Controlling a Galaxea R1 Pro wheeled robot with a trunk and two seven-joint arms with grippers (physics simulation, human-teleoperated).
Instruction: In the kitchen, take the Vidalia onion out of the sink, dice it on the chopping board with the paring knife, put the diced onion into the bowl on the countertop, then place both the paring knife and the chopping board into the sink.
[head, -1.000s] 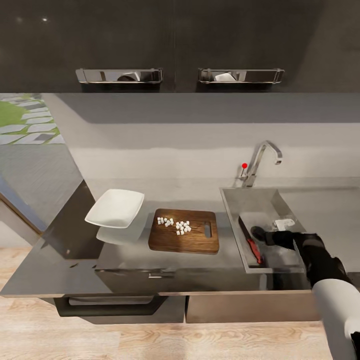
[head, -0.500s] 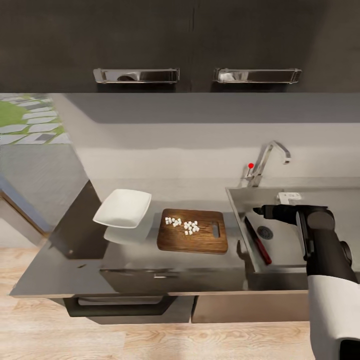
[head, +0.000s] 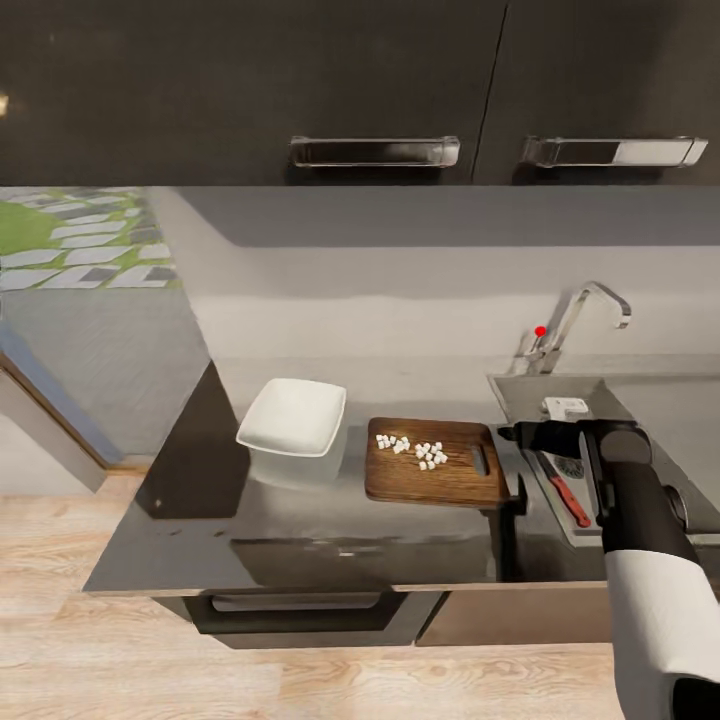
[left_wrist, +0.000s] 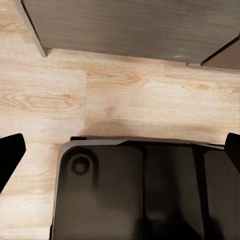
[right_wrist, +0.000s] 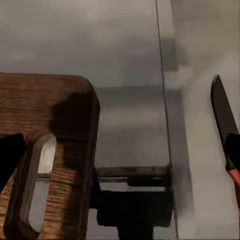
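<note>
The brown chopping board (head: 440, 478) lies on the countertop (head: 300, 530) with white diced onion (head: 412, 450) piled on it. To its left stands the white bowl (head: 292, 416), with nothing in it. The paring knife (head: 563, 490) lies in the sink (head: 520, 398), red handle towards me. My right gripper (head: 512, 432) hovers open over the sink's left rim, pointing at the board's slotted end. Its wrist view has the board (right_wrist: 50, 125) beside the knife blade (right_wrist: 222, 115), with the right gripper (right_wrist: 120, 155) empty. My left gripper (left_wrist: 120, 150) is open over the floor.
A chrome faucet (head: 585, 315) with a red knob (head: 541, 331) rises behind the sink. Dark wall cabinets with metal handles (head: 375, 151) hang above. The counter's left end (head: 190, 460) drops to a wooden floor (left_wrist: 125, 100); my base (left_wrist: 135, 195) sits below the left gripper.
The camera has swung left, shifting the scene right. My right gripper rose off the knife out of the basin and moved left to the sink's rim. The knife stays in the sink.
</note>
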